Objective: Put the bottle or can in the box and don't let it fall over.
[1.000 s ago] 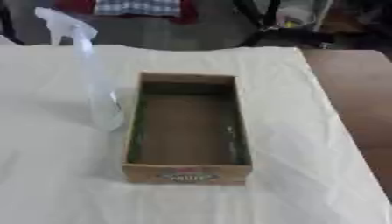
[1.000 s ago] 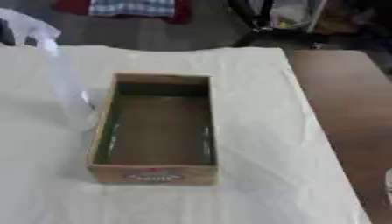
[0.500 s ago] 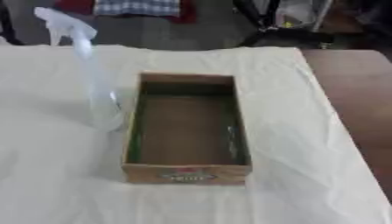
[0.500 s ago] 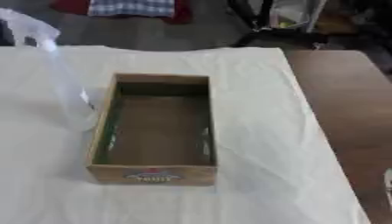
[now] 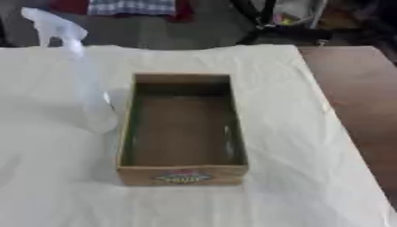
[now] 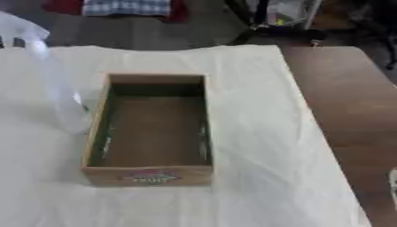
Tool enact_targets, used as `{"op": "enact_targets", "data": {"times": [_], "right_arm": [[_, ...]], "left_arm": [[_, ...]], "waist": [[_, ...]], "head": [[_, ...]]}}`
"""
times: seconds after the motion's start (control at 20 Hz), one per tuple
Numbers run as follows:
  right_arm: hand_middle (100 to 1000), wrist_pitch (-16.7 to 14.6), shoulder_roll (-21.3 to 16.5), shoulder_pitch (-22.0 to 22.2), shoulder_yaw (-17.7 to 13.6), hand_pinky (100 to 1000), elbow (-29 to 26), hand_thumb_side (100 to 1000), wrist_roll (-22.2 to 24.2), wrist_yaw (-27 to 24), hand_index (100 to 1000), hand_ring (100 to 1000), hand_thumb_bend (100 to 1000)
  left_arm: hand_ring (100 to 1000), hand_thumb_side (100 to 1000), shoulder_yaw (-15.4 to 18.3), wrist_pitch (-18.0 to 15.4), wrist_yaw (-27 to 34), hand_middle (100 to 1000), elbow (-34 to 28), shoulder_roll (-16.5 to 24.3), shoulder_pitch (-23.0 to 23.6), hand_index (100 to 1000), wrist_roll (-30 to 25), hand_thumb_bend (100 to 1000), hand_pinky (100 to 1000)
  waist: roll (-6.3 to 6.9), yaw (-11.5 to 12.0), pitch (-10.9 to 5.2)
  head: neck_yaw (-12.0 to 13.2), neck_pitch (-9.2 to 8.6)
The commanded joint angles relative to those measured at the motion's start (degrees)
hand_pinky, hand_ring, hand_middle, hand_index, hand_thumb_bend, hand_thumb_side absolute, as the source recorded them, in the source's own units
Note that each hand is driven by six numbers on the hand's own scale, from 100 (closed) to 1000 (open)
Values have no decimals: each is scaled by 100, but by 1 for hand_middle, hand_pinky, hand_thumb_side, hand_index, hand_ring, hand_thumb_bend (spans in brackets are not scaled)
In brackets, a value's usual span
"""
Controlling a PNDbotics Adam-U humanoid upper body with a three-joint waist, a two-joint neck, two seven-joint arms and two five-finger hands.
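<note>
Spray bottle beside open box on cloth-covered table; neither hand's state can be told.
Table [image 5: 349, 115] w/ white cloth [image 5: 294, 177]; cardboard box [image 5: 183, 128] near centre, open top, label facing near edge. Clear spray bottle [image 5: 87, 88] upright just left of box, outside it. Pale shape at right edge, near corner [image 6: 393, 188]: unclear.
</note>
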Motion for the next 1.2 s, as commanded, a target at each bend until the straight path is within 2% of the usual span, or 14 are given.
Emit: {"op": "enact_targets", "data": {"times": [0.05, 0.1, 0.15, 0.35, 0.4, 0.55, 0.6, 0.65, 0.7, 0.8, 1.1, 1.2], "right_arm": [[1000, 2, -180, -21, -70, 922, -68, 686, -27, -6, 876, 1000, 100], [1000, 3, -183, -21, -74, 923, -68, 684, -31, -9, 875, 1000, 100], [1000, 4, -187, -19, -78, 922, -68, 685, -36, -11, 876, 1000, 100], [1000, 7, -202, 4, -69, 922, -68, 685, -27, -5, 876, 1000, 100], [1000, 6, -205, 12, -67, 924, -68, 684, -22, -2, 875, 1000, 100], [1000, -3, -217, 32, -70, 924, -68, 684, -23, 11, 874, 1000, 100], [1000, -6, -219, 35, -71, 923, -68, 684, -25, 14, 874, 1000, 100], [1000, -6, -219, 37, -71, 923, -68, 684, -28, 16, 874, 1000, 100], [1000, -2, -220, 40, -70, 924, -68, 684, -29, 18, 874, 1000, 100], [1000, 30, -220, 44, -65, 923, -68, 684, -31, 30, 874, 1000, 100], [1000, 93, -209, 51, -50, 924, -68, 685, -49, 46, 872, 1000, 100], [1000, 94, -211, 48, -45, 924, -68, 685, -53, 40, 872, 1000, 100]], "left_arm": [[1000, 771, -94, -119, 77, 1000, 149, 470, 54, 853, 107, 696, 972], [1000, 814, -132, -132, 70, 1000, 220, 556, 88, 856, 106, 620, 974], [1000, 808, -167, -135, 76, 1000, 284, 635, 114, 859, 94, 623, 973], [1000, 730, -262, -221, 73, 1000, 440, 878, 129, 872, -1, 684, 974], [1000, 693, -289, -229, 82, 1000, 484, 914, 129, 886, -40, 747, 972], [1000, 650, -359, -178, 211, 1000, 668, 1015, 131, 867, -189, 793, 971], [1000, 613, -372, -157, 259, 1000, 731, 1045, 133, 865, -243, 836, 971], [1000, 584, -392, -128, 299, 1000, 800, 1077, 140, 865, -316, 825, 971], [1000, 474, -405, -111, 326, 1000, 852, 1100, 139, 871, -393, 815, 977], [1000, 388, -443, -83, 361, 1000, 926, 1129, 118, 872, -606, 866, 984], [1000, 305, -536, 10, 373, 1000, 1015, 1204, 4, 836, -1093, 893, 978], [1000, 309, -583, 37, 333, 1000, 1037, 1218, -31, 834, -1172, 897, 975]], "waist": [[24, -12, -146], [29, -16, -147], [33, -18, -148], [31, -7, -157], [30, -6, -162], [34, -10, -173], [36, -13, -174], [41, -19, -175], [44, -24, -175], [50, -33, -176], [55, -56, -176], [57, -61, -181]], "head": [[18, -16], [26, -32], [29, -41], [-23, 12], [-41, 33], [-103, 78], [-120, 85], [-129, 83], [-127, 85], [-124, 118], [-166, 148], [-164, 138]]}}
